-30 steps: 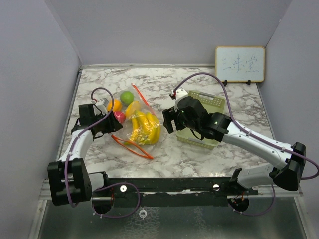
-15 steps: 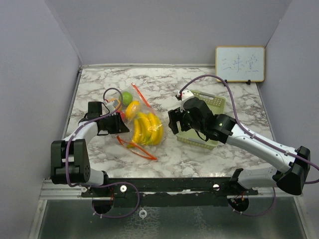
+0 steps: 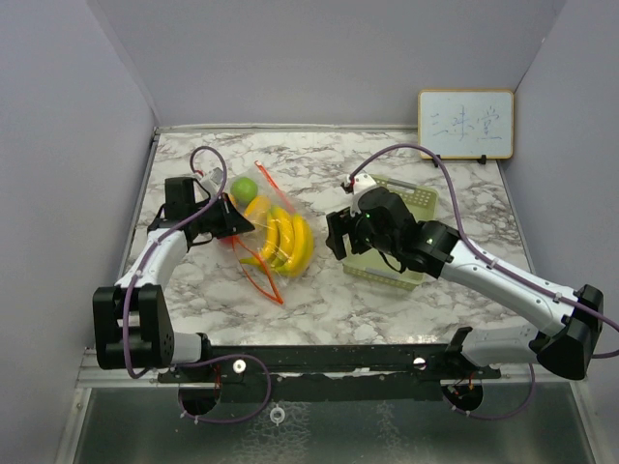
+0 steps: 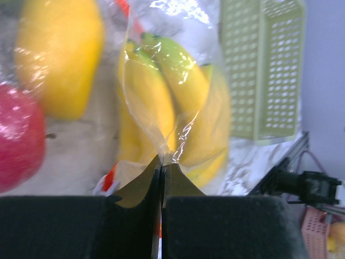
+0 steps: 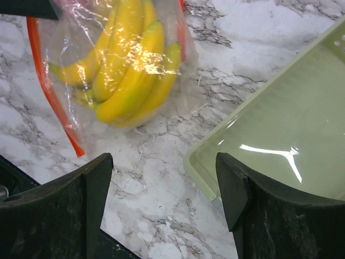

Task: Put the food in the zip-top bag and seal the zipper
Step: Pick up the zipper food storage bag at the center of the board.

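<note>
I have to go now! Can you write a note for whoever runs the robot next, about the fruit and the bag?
Left gripper: shut, pinching the bag by its film.
Right gripper: open, holding nothing, above the table between bag and green tray.
Bananas are in the bag; an orange-yellow fruit and a red fruit show through its film.
Green apple sits by the bag's far edge; in or out, unclear.
To do: check the apple, then seal the red zipper; its strips lie apart.

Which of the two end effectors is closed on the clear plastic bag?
The left end effector, pinched shut on a fold of the clear orange-zippered plastic bag holding the yellow toy bananas; the right end effector hangs open, gripping nothing.
</note>
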